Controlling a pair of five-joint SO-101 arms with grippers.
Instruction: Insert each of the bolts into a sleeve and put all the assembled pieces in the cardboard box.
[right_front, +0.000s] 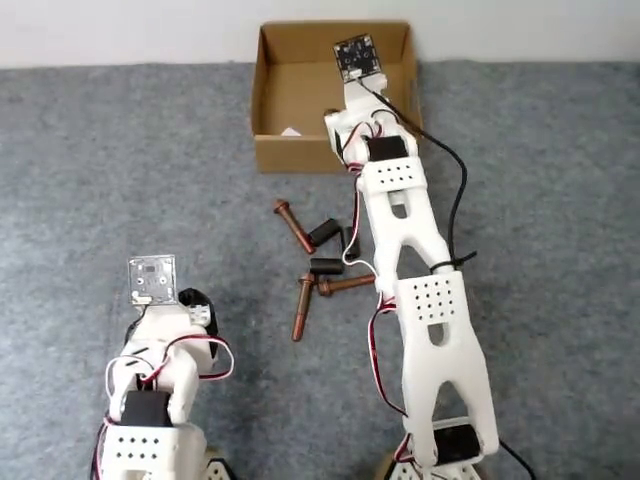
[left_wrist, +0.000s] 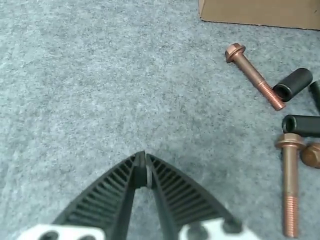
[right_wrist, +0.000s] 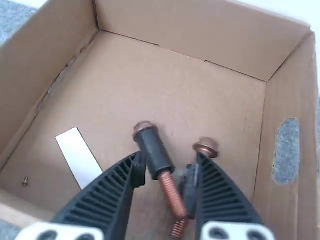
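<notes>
My right gripper (right_wrist: 167, 161) hangs inside the cardboard box (right_wrist: 200, 30), open. Between its fingers lies a copper bolt in a black sleeve (right_wrist: 152, 152), the sleeve close against one finger. A second bolt head (right_wrist: 206, 146) shows beside it, its shaft hidden behind the other finger. On the carpet in front of the box (right_front: 290, 155) lie three loose bolts (right_front: 294, 225) (right_front: 302, 307) (right_front: 345, 284) and black sleeves (right_front: 324, 233) (right_front: 327, 266). My left gripper (left_wrist: 145, 165) is shut and holds nothing, low over bare carpet, well short of the nearest bolt (left_wrist: 255, 77) and sleeve (left_wrist: 294, 83).
A white label (right_wrist: 80, 157) and a tiny screw (right_wrist: 25, 181) lie on the box floor. The right arm (right_front: 410, 230) stretches over the carpet beside the loose parts, its cables hanging near them. Grey carpet (right_front: 120, 170) spreads wide to the left.
</notes>
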